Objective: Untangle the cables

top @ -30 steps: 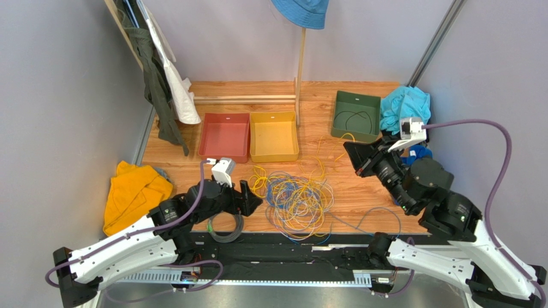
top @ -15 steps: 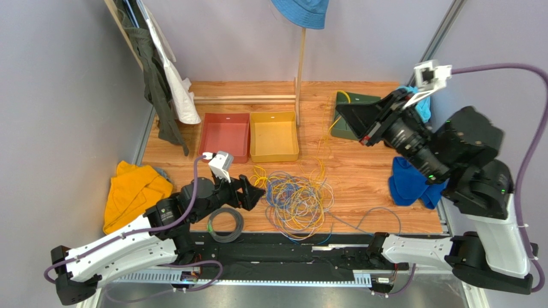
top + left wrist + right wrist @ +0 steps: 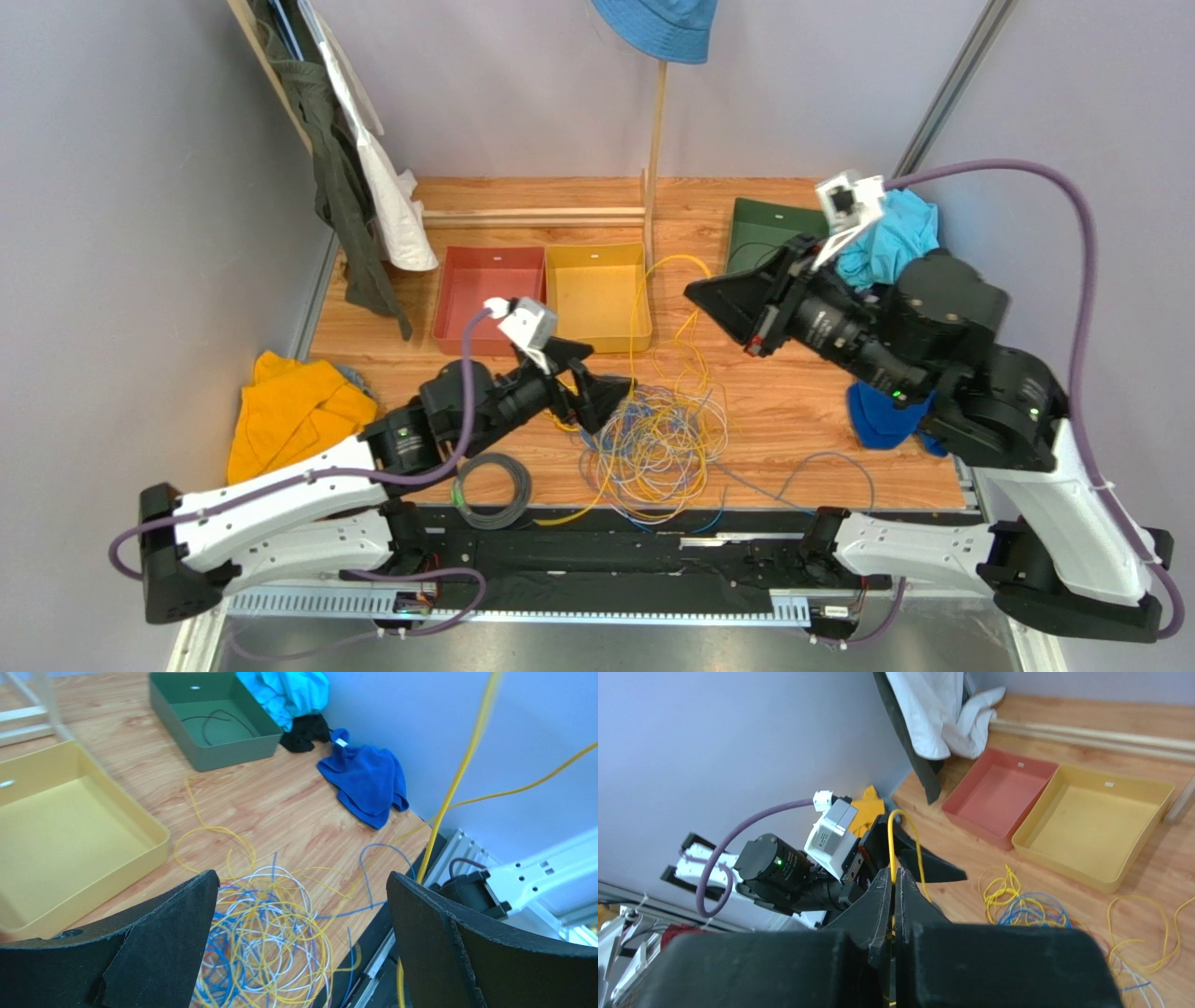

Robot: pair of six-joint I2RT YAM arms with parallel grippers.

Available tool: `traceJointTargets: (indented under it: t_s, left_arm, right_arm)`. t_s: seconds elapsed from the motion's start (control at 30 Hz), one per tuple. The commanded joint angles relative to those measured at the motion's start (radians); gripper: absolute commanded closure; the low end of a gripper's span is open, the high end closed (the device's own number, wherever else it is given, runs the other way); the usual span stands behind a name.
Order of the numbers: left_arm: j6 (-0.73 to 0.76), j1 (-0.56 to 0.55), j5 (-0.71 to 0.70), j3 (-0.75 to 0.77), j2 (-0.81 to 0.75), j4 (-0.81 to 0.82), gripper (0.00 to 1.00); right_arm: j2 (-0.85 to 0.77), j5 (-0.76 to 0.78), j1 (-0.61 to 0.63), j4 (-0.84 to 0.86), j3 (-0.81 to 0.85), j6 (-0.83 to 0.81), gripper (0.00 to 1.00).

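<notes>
The cables (image 3: 652, 441) lie in a loose tangle of yellow, blue and pale wires near the table's front middle, also seen in the left wrist view (image 3: 267, 945) and the right wrist view (image 3: 1025, 906). My right gripper (image 3: 694, 294) (image 3: 894, 875) hangs raised over the table behind the tangle, shut on one yellow cable (image 3: 890, 840). That cable arcs out of its tip (image 3: 673, 259) and runs down into the pile. My left gripper (image 3: 596, 399) (image 3: 302, 882) hovers open at the tangle's left edge, nothing between its fingers. The lifted yellow cable (image 3: 456, 784) crosses to its right.
A red bin (image 3: 488, 297) and a yellow bin (image 3: 599, 297) stand behind the tangle. A green bin (image 3: 765, 221) holds a dark cable at the back right. A dark grey coil (image 3: 491, 490) lies front left. Blue cloth (image 3: 884, 413), orange cloth (image 3: 288, 420), wooden pole (image 3: 654, 154).
The right gripper rose, then swung left from the back right toward the table's middle, drawing the yellow cable along. The left gripper moved right and farther in to the tangle's edge, jaws staying open.
</notes>
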Motion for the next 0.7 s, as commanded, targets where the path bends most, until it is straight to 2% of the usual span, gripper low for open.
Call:
traceJointTargets:
  t_s: [0.0, 0.2, 0.37, 0.47, 0.67]
  left_arm:
    - [0.095, -0.053, 0.000, 0.051, 0.084, 0.179, 0.01]
    - [0.097, -0.054, -0.052, 0.006, 0.041, 0.250, 0.01]
    - [0.109, -0.054, -0.054, 0.012, 0.021, 0.224, 0.05]
    - [0.100, -0.054, -0.079, 0.026, 0.013, 0.191, 0.04]
    - [0.074, -0.056, -0.011, 0.011, -0.041, 0.203, 0.01]
  right_arm:
    - [-0.019, -0.081, 0.007, 0.067, -0.044, 0.039, 1.00]
    - [-0.061, -0.081, 0.014, 0.088, -0.142, 0.047, 1.00]
    - [-0.095, -0.085, 0.015, 0.122, -0.235, 0.056, 1.00]
    - [-0.102, -0.080, 0.015, 0.131, -0.258, 0.055, 1.00]
    - [-0.111, -0.058, 0.015, 0.139, -0.308, 0.052, 1.00]
